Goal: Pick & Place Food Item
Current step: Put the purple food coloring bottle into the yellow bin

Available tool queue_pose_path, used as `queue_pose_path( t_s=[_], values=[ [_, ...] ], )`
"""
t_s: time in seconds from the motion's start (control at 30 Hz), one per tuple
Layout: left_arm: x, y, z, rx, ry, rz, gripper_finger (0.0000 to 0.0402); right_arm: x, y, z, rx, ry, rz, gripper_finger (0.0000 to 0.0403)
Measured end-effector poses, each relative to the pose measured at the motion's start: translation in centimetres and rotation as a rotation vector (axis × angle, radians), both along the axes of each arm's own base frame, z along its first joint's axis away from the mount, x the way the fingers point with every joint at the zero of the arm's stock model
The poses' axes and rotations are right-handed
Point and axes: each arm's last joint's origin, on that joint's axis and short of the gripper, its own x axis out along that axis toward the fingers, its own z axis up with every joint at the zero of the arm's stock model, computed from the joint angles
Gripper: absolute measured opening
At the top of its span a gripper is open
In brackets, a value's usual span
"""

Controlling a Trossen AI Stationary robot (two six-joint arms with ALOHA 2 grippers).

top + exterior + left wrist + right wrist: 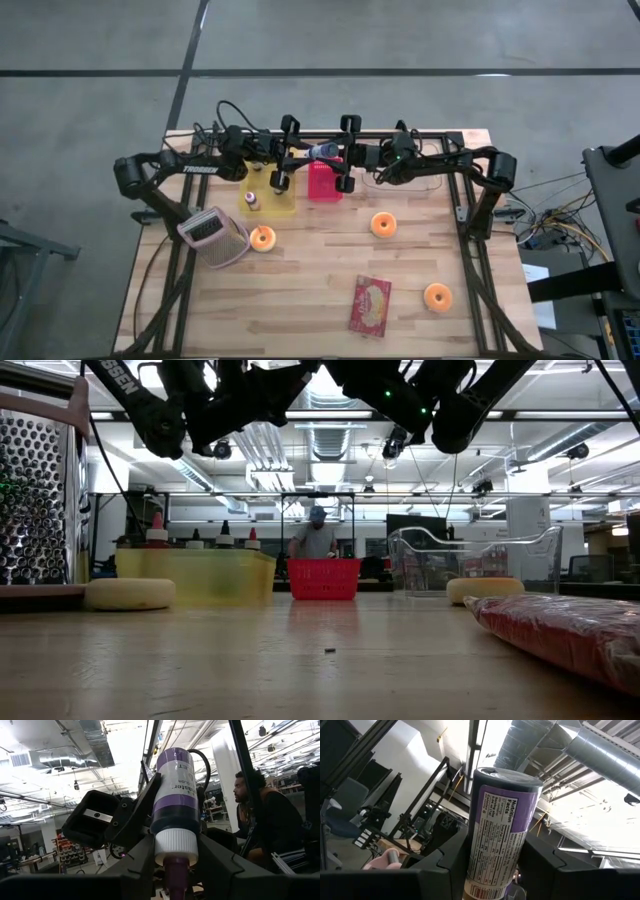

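A purple bottle (322, 152) with a white cap and a nutrition label hangs in the air over the far middle of the table, above the far side of a red basket (325, 182). Both grippers meet there. My left gripper (302, 156) comes from the left and is shut on the bottle's cap end. My right gripper (345, 156) comes from the right and is shut on the bottle's body. In the low view only the arms show, along the top edge, and the bottle is out of sight. My left gripper pinches the bottle at its white cap (176, 847), one finger (139, 865) on each side, the purple nozzle between them. The fingers slant upward. The bottle runs on away from the fingers, clear of the table. My right gripper pinches the bottle's labelled body (496, 845) between its two fingers (451, 857), which slant upward. The bottle's flat base (507, 775) points away from the fingers. The bottle is lifted clear.
A yellow bin (268, 197) with small bottles stands left of the basket, and a clear container (415, 175) to its right. A grater (212, 236), three orange doughnuts (262, 238) (382, 224) (437, 296) and a red packet (369, 304) lie nearer. A person (265, 820) sits beyond the table.
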Motion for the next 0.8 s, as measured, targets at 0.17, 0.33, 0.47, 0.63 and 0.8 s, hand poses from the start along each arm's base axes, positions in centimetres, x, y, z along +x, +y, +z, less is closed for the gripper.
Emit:
queue_pose_path(
  t_s=[0.17,0.33,0.47,0.63,0.8],
  values=[
    [0.02,0.02,-0.03,-0.008,0.004,0.004,0.0120,0.00,-0.02,0.00,0.078,0.018,0.044,0.0142],
    [0.01,0.02,-0.02,-0.006,0.003,0.002,0.0121,0.05,-0.02,0.06,0.093,0.022,0.054,0.0163],
    [0.02,-0.01,-0.03,-0.002,0.003,0.000,0.0121,0.05,-0.01,0.06,0.090,0.022,0.052,0.0188],
    [0.02,-0.02,-0.03,-0.002,0.003,-0.001,0.0121,0.05,-0.01,0.06,0.090,0.022,0.052,0.0216],
    [0.02,-0.02,-0.02,-0.002,0.003,-0.001,0.0121,0.05,-0.01,0.08,0.089,0.021,0.051,0.0240]
  ],
)
